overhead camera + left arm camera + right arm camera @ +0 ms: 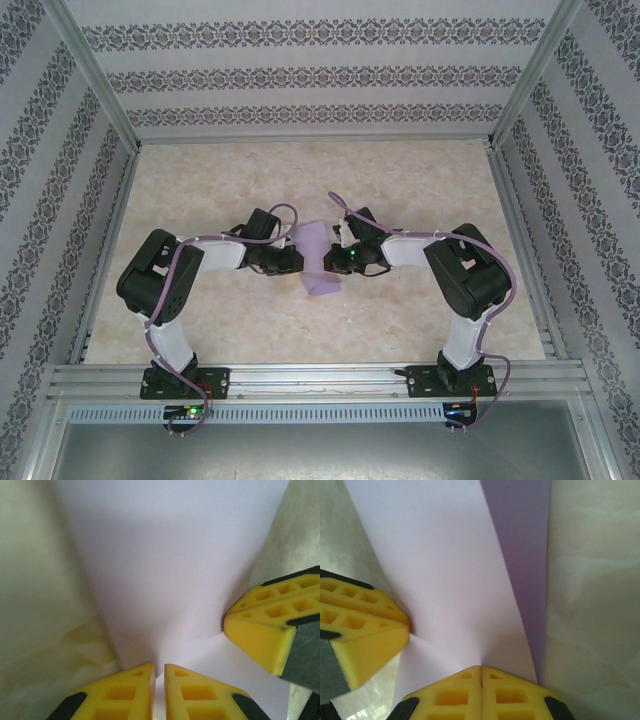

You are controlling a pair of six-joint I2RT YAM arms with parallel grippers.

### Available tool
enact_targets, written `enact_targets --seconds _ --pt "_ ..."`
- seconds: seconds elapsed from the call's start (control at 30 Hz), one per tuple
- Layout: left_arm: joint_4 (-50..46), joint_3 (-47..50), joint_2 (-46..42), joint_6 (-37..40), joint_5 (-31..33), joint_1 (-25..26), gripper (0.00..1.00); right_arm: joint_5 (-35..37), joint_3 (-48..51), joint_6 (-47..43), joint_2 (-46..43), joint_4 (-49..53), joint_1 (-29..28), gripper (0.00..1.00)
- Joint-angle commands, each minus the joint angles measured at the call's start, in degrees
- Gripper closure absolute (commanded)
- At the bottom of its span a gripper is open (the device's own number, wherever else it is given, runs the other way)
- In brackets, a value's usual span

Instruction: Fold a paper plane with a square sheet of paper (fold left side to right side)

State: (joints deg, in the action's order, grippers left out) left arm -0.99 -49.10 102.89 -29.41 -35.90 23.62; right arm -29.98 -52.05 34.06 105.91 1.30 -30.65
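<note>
Mid-table, the left pincer (159, 679), at the sheet's (320, 268) nine o'clock, nips its edge in a narrow gap. At three o'clock the right pincer (481, 680) is clamped tight on it. One side looks half folded over, so most of the plane's folds remain.

A robot lab booth: aluminium frame (320, 378); patterned wallpaper panels (320, 70); marble-look tabletop (300, 180).
</note>
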Motion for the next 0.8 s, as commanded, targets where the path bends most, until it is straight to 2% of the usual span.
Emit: enact_targets --seconds 0.0,0.13,0.33,0.53,0.77 --pt "-4.73 3.58 -1.96 1.25 3.36 -3.69 0.86 8.99 2.57 -1.79 4.04 9.16 -0.53 1.0" --pt "-6.78 3.14 -6.91 2.43 3.66 -3.79 0.87 8.47 2.48 -1.65 3.8 8.85 -0.55 1.0" --pt "-0.95 3.05 -10.87 -1.87 -1.44 -2.56 0.89 8.44 2.39 -1.63 3.87 8.83 -0.63 1.0" --pt "4.88 0.44 -5.86 -5.29 -3.99 1.7 0.89 8.44 2.48 -1.63 4.21 8.85 -0.63 1.0" --pt "5.19 -2.38 0.06 -5.05 -3.96 4.84 0.9 8.55 2.55 -1.53 4.13 8.79 -0.72 1.0"
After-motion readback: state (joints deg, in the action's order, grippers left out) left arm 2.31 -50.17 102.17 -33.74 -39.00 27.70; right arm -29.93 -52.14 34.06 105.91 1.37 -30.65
